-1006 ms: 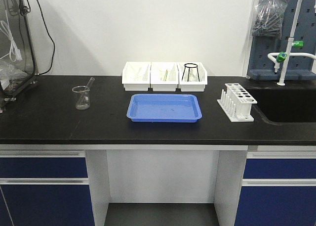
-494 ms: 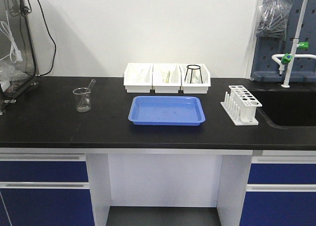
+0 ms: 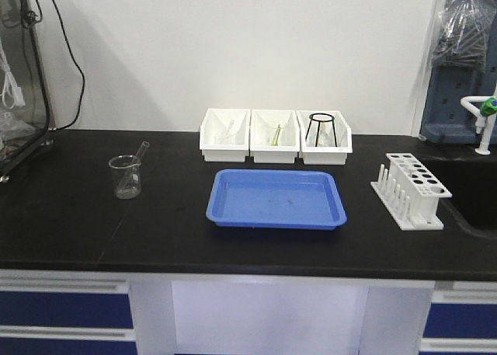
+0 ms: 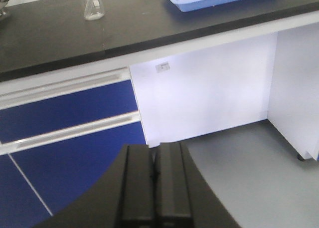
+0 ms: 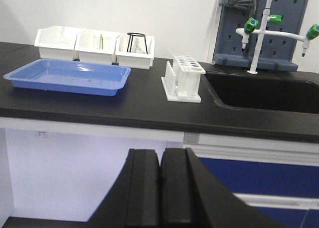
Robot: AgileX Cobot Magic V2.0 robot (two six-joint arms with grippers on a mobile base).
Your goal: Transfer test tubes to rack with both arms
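Black countertop, rack beside sink edge, left gripper, right gripper short of front edge, both closed, empty.

LAB INTERIOR: A long black bench is stretching from left to right, with a plain white wall rising behind it. Below the bench, blue drawer fronts with silver rails are flanking a white-panelled knee recess, and a grey floor is showing beneath. At the bench's right end a black sink is sitting sunk into the top, with a white tap bearing green knobs and a grey-blue pegboard standing behind it. Even light is falling across the bench.
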